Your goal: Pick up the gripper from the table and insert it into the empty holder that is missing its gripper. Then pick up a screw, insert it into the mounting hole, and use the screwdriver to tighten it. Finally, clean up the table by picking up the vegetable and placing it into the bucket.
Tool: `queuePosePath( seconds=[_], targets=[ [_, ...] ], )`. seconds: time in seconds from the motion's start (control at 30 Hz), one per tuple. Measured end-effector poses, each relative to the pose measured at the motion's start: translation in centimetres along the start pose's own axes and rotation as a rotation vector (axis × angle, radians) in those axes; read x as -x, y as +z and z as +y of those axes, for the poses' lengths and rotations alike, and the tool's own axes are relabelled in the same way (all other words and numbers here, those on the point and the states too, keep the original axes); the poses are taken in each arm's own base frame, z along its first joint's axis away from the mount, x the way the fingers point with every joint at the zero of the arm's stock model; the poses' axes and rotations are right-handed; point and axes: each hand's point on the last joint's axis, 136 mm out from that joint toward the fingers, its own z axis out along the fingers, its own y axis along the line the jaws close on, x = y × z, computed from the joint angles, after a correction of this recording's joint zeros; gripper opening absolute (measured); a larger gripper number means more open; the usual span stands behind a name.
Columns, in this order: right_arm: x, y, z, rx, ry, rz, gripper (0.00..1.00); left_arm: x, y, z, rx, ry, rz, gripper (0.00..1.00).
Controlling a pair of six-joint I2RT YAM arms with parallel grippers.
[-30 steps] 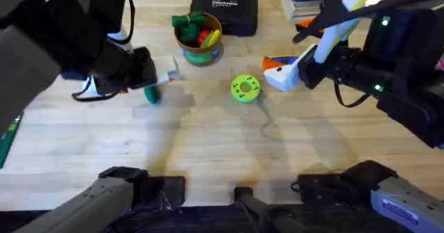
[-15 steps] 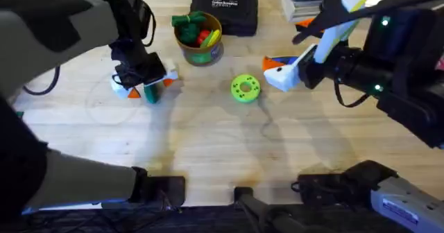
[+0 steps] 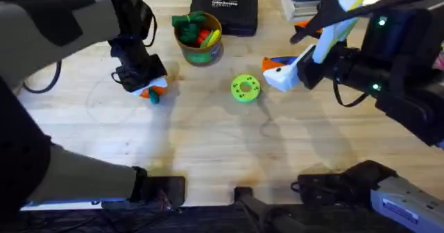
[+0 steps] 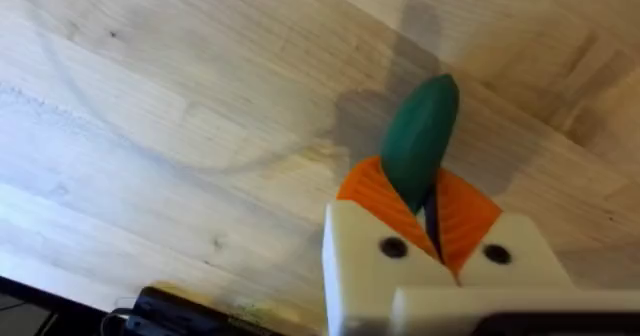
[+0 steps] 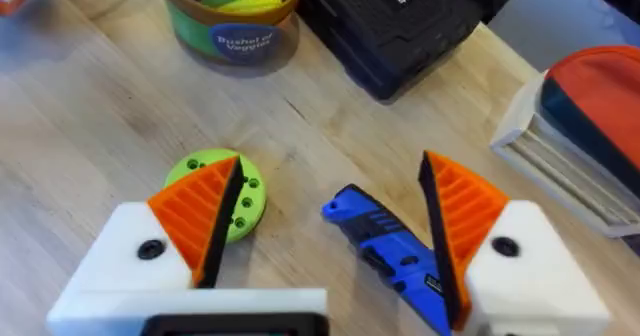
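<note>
The dark green oval vegetable (image 4: 422, 131) is pinched between the orange pads of my left gripper (image 4: 425, 186), which is shut on it just over the table (image 4: 150, 126). From overhead, the left gripper (image 3: 151, 89) is left of the bucket (image 3: 199, 37). That bucket is a tin cup with a green band and toy vegetables inside. My right gripper (image 3: 279, 73) stands open over the blue screwdriver (image 5: 390, 251), which lies between its orange pads (image 5: 200, 211). The loose gripper piece, the holder and the screws are out of view.
A bright green disc with holes (image 3: 245, 87) lies between the two grippers. A black case (image 3: 225, 7) sits at the back behind the bucket. A red and white box (image 5: 590, 116) stands at the back right. Bare wood stretches toward the front edge.
The left gripper came down over the vegetable and shut on it. The right arm and the screwdriver have not moved.
</note>
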Motion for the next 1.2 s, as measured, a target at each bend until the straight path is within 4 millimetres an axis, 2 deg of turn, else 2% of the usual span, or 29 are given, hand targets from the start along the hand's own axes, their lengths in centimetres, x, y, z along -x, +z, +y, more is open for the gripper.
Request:
queuePosePath(
  seconds=[0.1, 0.23, 0.37, 0.47, 0.57, 0.63, 0.7, 0.8, 0.83, 0.9, 1.03, 1.07, 1.2],
  targets=[
    [-0.1, 0.1, 0.0, 0.002, 0.001, 0.005, 0.993, 0.0, -1.6, -0.3, -0.009, 0.001, 0.024, 0.019],
    [0.1, 0.1, -0.1, -0.002, -0.001, -0.005, 0.993, 1.1, -5.8, -1.5, -0.065, -0.001, 0.017, 0.019],
    [0.4, 0.1, -0.2, -0.006, -0.003, -0.016, 0.994, 2.8, -10.0, -4.4, -0.191, 0.023, -0.052, 0.019],
    [0.4, 0.1, -0.2, -0.007, -0.003, -0.018, 0.994, 3.5, -12.3, -8.0, -0.312, 0.105, -0.117, 0.019],
    [0.4, 0.1, -0.2, -0.007, -0.003, -0.018, 0.994, 3.4, -13.9, -12.2, -0.433, 0.268, -0.193, 0.019],
    [0.5, 0.1, -0.2, -0.007, -0.003, -0.018, 0.994, 2.8, -14.5, -14.1, -0.467, 0.377, -0.233, 0.019],
    [0.4, 0.1, -0.2, -0.007, -0.003, -0.018, 0.994, 2.4, -15.0, -15.6, -0.482, 0.466, -0.277, 0.018],
    [0.5, 0.1, -0.2, -0.007, -0.003, -0.018, 0.994, 2.7, -14.9, -16.6, -0.468, 0.533, -0.328, 0.035],
    [0.4, 0.1, -0.2, -0.007, -0.003, -0.018, 0.994, 2.9, -14.7, -16.8, -0.46, 0.543, -0.335, 0.092],
    [0.5, 0.1, -0.2, -0.007, -0.003, -0.018, 0.994, 3.4, -14.0, -16.7, -0.437, 0.55, -0.335, 0.32],
    [0.5, 0.1, -0.2, -0.007, -0.003, -0.018, 0.994, 3.8, -12.8, -16.6, -0.406, 0.551, -0.32, 0.931],
    [0.5, 0.1, -0.2, -0.007, -0.003, -0.018, 0.994, 3.8, -12.7, -16.6, -0.402, 0.553, -0.321, 0.973],
    [-0.3, 0.1, 0.0, 0.0, 0.002, 0.011, 0.993, 3.8, -12.6, -16.4, -0.392, 0.555, -0.317, 0.985]
  ],
)
